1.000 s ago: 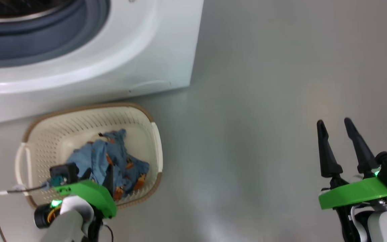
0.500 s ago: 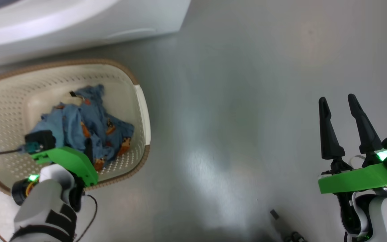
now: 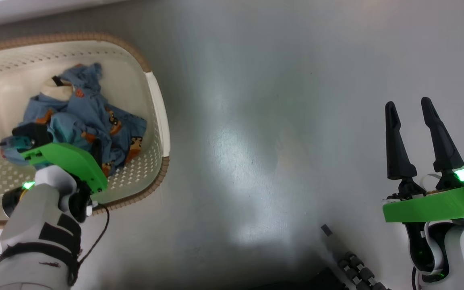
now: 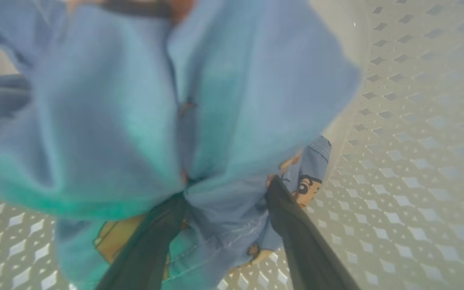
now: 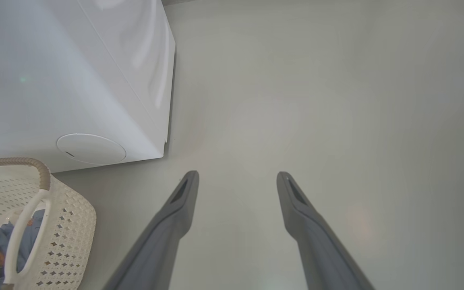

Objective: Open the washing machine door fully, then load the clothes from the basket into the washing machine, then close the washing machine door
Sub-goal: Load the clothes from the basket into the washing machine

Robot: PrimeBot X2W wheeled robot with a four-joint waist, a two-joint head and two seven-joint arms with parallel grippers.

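1. Reaching down into the basket [image 3: 158, 100], the left gripper [image 4: 227, 191] has its two dark fingers spread wide, with a fold of the clothes [image 3: 91, 117] bunched between them.
2. The close view is blurred, so the fingers seem to press into the fabric rather than pinch it.
3. The clothes lie crumpled in the bottom of the basket.
4. The right gripper [image 3: 408, 104] hovers over the grey floor [image 3: 256, 121], fingers parted and empty, well apart from the basket.
5. The washing machine [image 5: 75, 80] stands just behind the basket.

Blue clothes [image 3: 95, 121], orange-brown cartoon print; cream perforated basket [image 3: 157, 104], brown rim.
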